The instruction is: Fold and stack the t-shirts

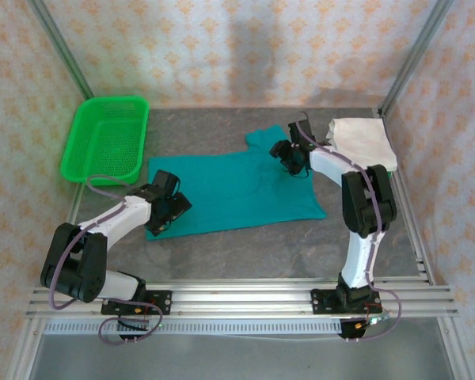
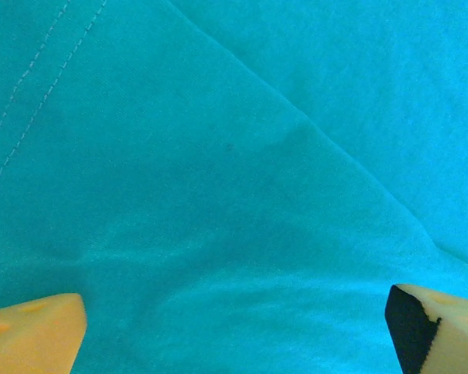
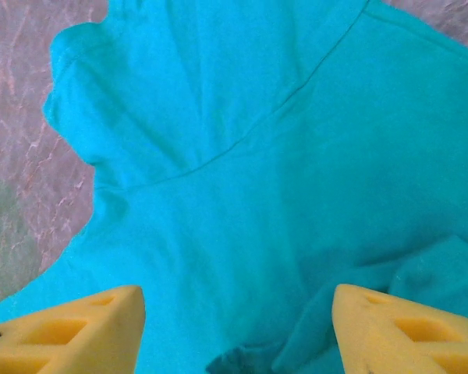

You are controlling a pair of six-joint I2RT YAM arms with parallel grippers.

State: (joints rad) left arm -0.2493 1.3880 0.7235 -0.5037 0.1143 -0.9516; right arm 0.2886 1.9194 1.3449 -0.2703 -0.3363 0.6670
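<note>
A teal t-shirt [image 1: 229, 190] lies folded in half lengthwise in the middle of the table, one sleeve pointing to the back. Folded white t-shirts [image 1: 366, 142] sit in a stack at the back right. My left gripper [image 1: 168, 207] hovers over the shirt's near left corner, open wide, with only smooth teal cloth [image 2: 234, 202] between its yellow fingers [image 2: 39, 331]. My right gripper [image 1: 294, 162] hangs over the shirt's far right part near the sleeve [image 3: 125, 93], open, with a small raised fold of cloth [image 3: 359, 304] beside its right finger [image 3: 405, 331].
A green plastic mesh basket [image 1: 107, 138] stands at the back left. Grey table surface [image 1: 245, 253] lies bare in front of the shirt. Metal frame posts and patterned walls close in the back and sides.
</note>
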